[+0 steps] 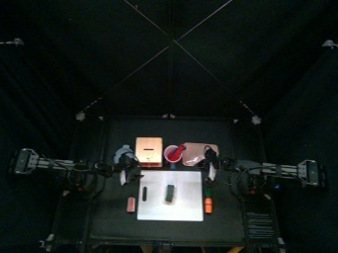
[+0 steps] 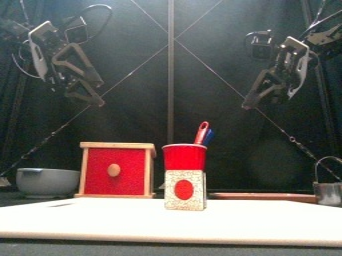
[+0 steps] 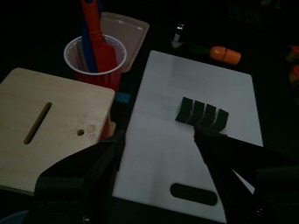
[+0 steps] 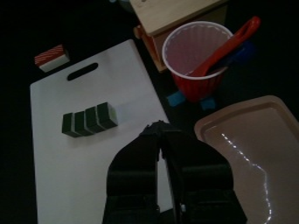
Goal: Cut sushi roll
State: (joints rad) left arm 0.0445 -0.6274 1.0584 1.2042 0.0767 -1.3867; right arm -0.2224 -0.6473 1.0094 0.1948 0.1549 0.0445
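Observation:
The sushi roll (image 1: 171,194) lies on the white board (image 1: 188,188) as a row of short dark pieces (image 3: 201,113) (image 4: 90,120). My left gripper (image 3: 155,144) hangs open above the board's edge, beside the roll and holding nothing; from above it is left of the board (image 1: 128,170). My right gripper (image 4: 156,133) is shut and empty, hovering over the board's right edge near the tray; from above it is right of the board (image 1: 211,168). In the front view both grippers hang high above the table, left (image 2: 88,95) and right (image 2: 254,100).
A red cup (image 4: 201,52) holding red and blue utensils stands behind the board, between a wooden box (image 3: 47,122) and a pinkish tray (image 4: 251,140). A small red-and-white box (image 4: 52,58) and a toy carrot lie by the board. A grey bowl (image 2: 47,181) sits far left.

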